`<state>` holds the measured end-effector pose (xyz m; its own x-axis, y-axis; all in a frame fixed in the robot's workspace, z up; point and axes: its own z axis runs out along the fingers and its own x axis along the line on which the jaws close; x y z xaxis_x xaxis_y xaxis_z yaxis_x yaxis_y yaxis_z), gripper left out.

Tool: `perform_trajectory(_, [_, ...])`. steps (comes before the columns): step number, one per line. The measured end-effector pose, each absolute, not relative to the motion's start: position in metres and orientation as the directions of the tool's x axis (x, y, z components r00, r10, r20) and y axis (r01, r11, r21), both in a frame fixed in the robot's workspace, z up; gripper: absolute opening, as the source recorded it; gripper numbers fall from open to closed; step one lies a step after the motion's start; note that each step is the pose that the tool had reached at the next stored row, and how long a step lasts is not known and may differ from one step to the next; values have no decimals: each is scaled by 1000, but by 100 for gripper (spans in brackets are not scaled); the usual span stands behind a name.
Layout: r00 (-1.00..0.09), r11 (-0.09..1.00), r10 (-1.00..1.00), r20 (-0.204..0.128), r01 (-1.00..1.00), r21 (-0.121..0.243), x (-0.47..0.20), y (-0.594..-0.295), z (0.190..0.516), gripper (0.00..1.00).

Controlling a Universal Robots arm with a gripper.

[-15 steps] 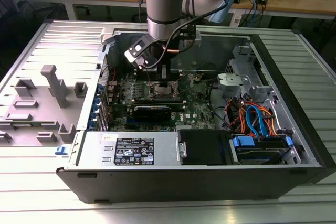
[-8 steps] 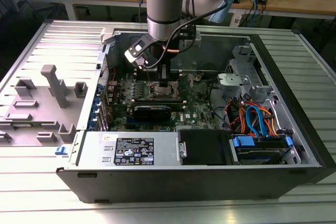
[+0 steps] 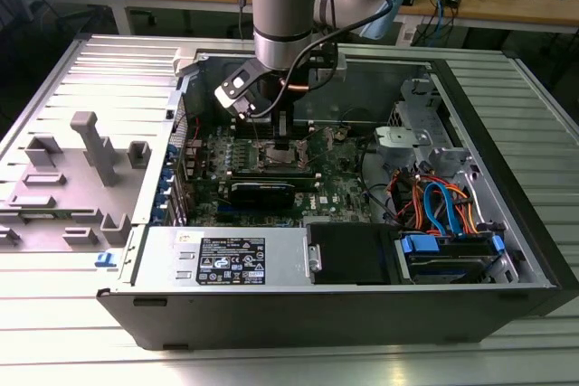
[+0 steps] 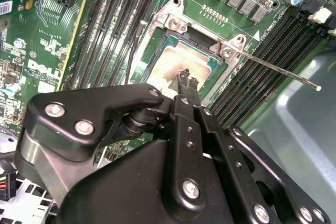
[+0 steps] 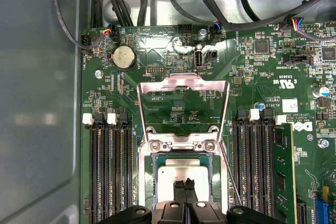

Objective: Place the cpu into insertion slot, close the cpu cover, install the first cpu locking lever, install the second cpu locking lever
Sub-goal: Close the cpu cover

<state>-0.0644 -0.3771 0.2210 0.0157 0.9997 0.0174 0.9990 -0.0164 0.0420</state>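
silver-topped cpu point(image 5: 170, 177) lies in the insertion slot point(image 5: 147, 177); cpu cover point(image 5: 184, 83) stands open; gripper point(image 5: 185, 184) hangs over the cpu, jaws clenched empty.

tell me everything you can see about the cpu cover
The cpu cover is a thin silver metal frame with a large square cut-out, through which the green board shows. It is swung open, away from the socket, and hinged at the socket's edge beside two screws. Nothing rests on it. The hand is over the chip, apart from the cover.
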Motion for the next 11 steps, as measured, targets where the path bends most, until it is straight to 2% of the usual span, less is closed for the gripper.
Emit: perform_trajectory(11, [16,-16,1000,17,999,42,-64,-377,236,11])
